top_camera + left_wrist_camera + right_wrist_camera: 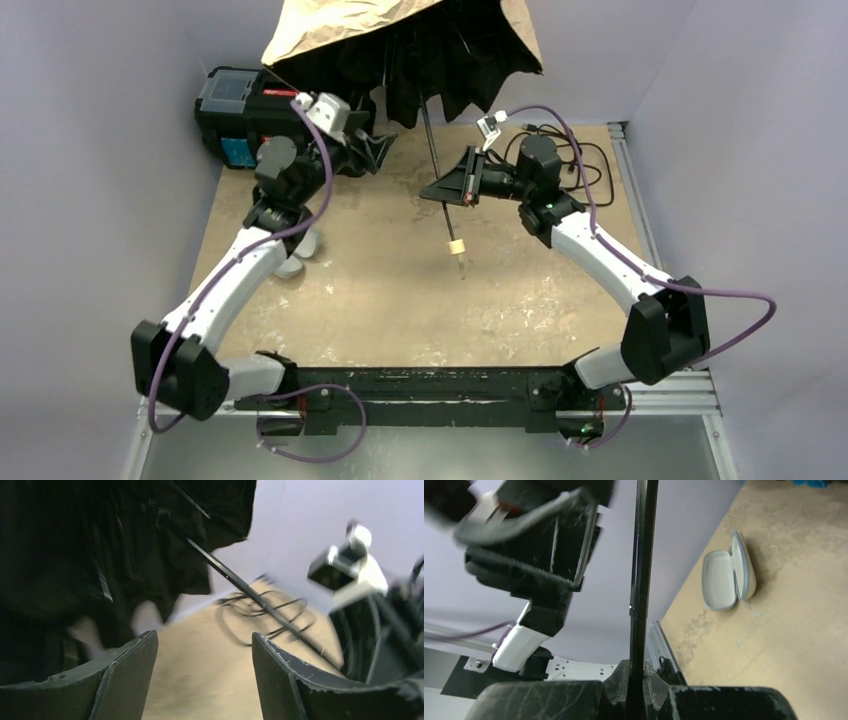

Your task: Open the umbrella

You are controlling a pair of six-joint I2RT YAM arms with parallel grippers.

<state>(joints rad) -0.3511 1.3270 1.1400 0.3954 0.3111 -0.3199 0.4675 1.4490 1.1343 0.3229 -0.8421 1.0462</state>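
Umbrella (400, 40): held up in the air over the far middle of the tabletop (400, 310). The canopy is partly spread, crinkly tan-beige like creased paper on the outside, with limp black lining hanging in folds beneath.
Shaft (433, 140): a thin, straight black rod slanting down from the canopy towards the middle of the tabletop.
Handle (455, 246): a small, pale, rounded wooden knob at the shaft's lower end, over the tabletop. I cannot tell whether it touches.
Toolbox (235, 110): boxy black hard plastic with a grey lid panel, at the far left corner.
Left arm (230, 280): white forearm rising from a bent black elbow at the near left, wrist beside the toolbox. The left jaws are spread, pointing right at the canopy's hanging black edge, with nothing between them.
Case (726, 577): a smooth, pale grey-white clamshell lying open on the tabletop near the left forearm.
Tabletop: flat, tan, mottled and scuffed.
Right arm (600, 260): elbow bent at the near right, forearm angled up and left. The right jaws are pinching the shaft between canopy and knob.
Cable (585, 155): thin black loops at the far right.
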